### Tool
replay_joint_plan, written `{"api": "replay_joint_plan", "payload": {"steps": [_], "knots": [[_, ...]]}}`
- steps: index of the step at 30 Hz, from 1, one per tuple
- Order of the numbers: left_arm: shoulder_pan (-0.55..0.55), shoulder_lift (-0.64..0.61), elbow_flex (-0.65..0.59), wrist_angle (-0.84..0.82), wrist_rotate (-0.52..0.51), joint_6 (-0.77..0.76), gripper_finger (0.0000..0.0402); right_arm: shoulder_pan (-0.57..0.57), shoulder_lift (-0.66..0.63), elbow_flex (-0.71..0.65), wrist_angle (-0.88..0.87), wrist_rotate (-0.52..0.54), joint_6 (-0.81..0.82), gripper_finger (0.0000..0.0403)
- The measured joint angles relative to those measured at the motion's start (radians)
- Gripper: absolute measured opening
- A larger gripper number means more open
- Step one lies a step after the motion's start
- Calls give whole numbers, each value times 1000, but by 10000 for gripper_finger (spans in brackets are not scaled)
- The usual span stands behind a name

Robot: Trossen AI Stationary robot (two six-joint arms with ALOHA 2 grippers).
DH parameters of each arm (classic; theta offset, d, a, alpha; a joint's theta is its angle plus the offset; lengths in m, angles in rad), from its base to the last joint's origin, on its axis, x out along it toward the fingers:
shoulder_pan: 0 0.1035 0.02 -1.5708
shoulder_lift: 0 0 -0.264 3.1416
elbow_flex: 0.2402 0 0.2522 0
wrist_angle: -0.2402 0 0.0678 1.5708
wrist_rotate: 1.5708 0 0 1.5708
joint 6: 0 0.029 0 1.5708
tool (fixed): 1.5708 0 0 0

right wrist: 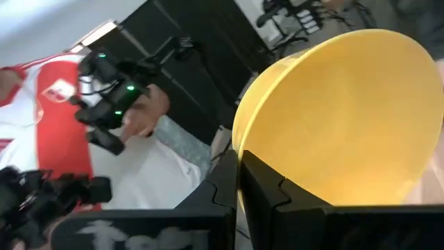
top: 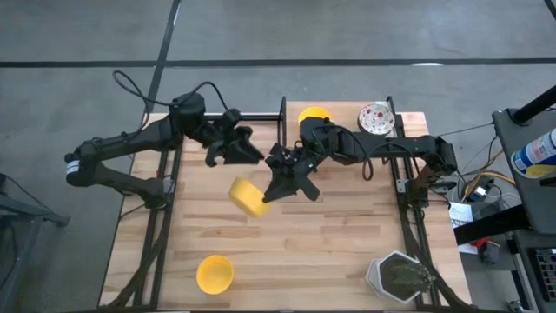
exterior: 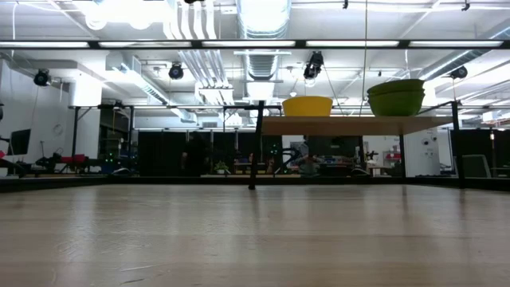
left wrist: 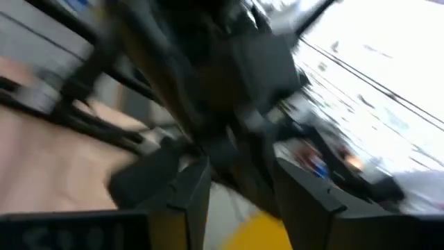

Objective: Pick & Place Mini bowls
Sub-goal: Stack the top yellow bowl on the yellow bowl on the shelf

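A plain yellow mini bowl [top: 248,198] hangs above the middle of the table with my right gripper [top: 271,191] shut on it. My left gripper [top: 252,155] stands open just beyond it toward the far left, apart from it. A strip of yellow [left wrist: 260,232] shows past its fingers. A second yellow bowl [top: 215,273] rests on the table near the front left. Another yellow bowl [top: 313,115] and a speckled white bowl [top: 376,118] stand at the far edge. Neither gripper shows in the low view. My right gripper pinches the yellow bowl's rim [right wrist: 238,149] between its two fingers, one finger [right wrist: 277,194] on the inner side of the wall and the other outside. The fingers reach in roughly level from the table's right. The bowl is lifted clear and tipped on its side.
A grey-white hexagonal container [top: 400,276] sits at the near right corner. In the low view the far bowls [exterior: 307,105] stand on a raised wooden board [exterior: 351,125]. A person in red and white [right wrist: 48,111] is beyond the table. Bare wood lies at the front centre.
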Motion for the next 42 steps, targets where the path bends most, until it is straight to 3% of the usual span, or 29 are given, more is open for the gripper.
{"api": "replay_joint_plan", "payload": {"steps": [5,7,22,36,42], "knots": [[10,-40,0,24,-241,75,162,-4,0,0,-163,114,1,8],[12,-52,1,24,-280,82,163,-6,0,0,-258,169,1,8],[13,-105,0,15,-288,83,163,-20,-21,15,-792,522,65,8],[13,-104,0,5,-286,96,163,-45,-10,325,-1231,892,-127,8],[12,-104,0,-21,-286,86,163,-120,23,411,-1316,924,-211,8]]}}
